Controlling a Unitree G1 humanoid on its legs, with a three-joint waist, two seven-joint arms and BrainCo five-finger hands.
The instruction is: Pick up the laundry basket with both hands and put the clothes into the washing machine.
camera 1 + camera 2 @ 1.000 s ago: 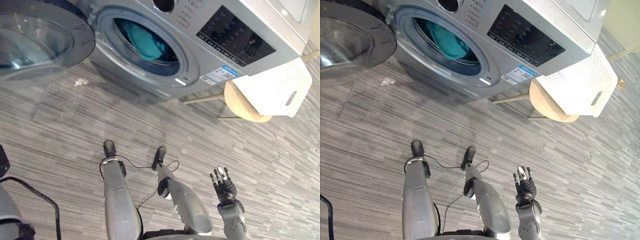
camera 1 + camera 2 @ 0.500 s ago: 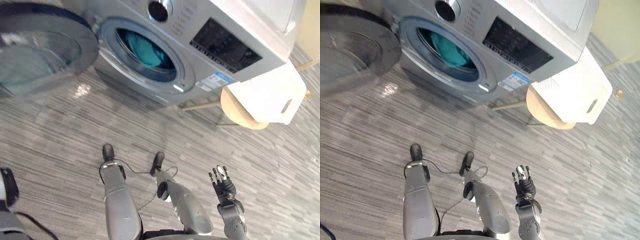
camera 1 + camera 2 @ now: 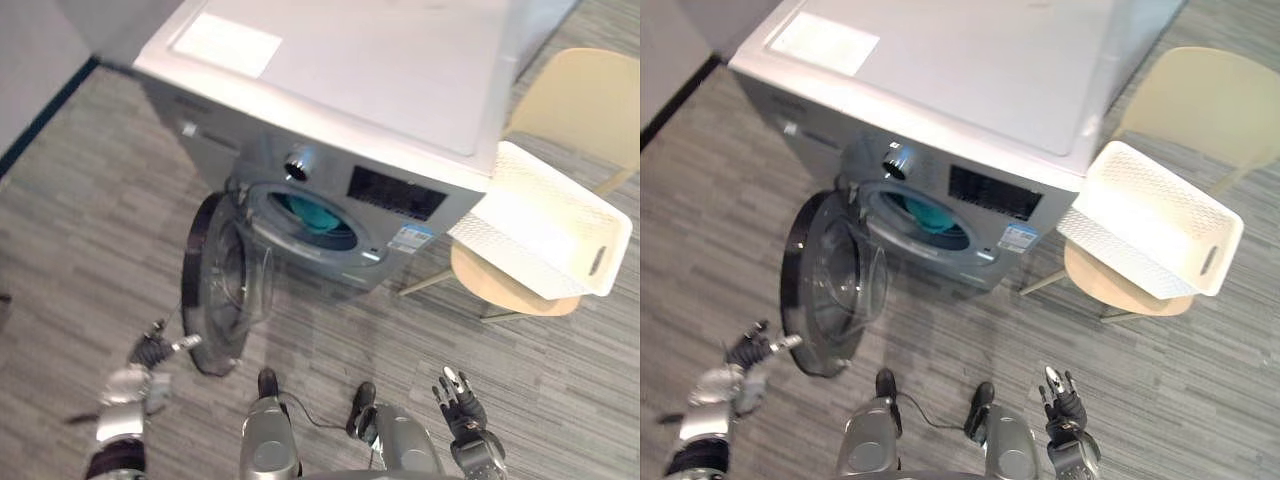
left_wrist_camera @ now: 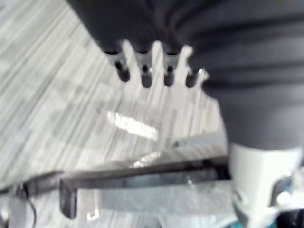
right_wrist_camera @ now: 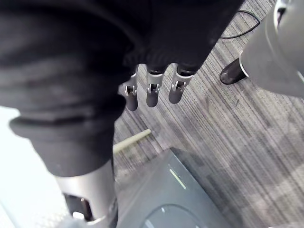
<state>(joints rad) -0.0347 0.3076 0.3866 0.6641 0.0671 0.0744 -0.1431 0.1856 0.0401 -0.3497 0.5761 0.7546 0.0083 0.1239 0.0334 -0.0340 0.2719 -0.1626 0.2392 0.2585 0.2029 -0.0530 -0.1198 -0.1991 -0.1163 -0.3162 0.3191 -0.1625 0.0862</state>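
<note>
The silver washing machine [image 3: 330, 110] stands with its round door [image 3: 228, 285] swung open to the left. Teal cloth [image 3: 312, 214] lies inside the drum. A white perforated laundry basket [image 3: 545, 235] rests tilted on a beige chair [image 3: 590, 95] to the right of the machine. My left hand [image 3: 150, 350] is low on the left, fingers [image 4: 145, 71] straight, close to the door's lower edge [image 4: 142, 173]. My right hand [image 3: 460, 400] hangs at the lower right with straight fingers [image 5: 152, 90], holding nothing, well below the basket.
The chair's wooden legs [image 3: 430, 283] reach towards the machine's right front corner. Striped grey floor [image 3: 90, 190] spreads to the left of and in front of the machine. A dark skirting line [image 3: 45, 115] runs along the far left.
The camera has swung up, so the whole machine and chair show now. My left hand has come up beside the open door. The right hand keeps its pose.
</note>
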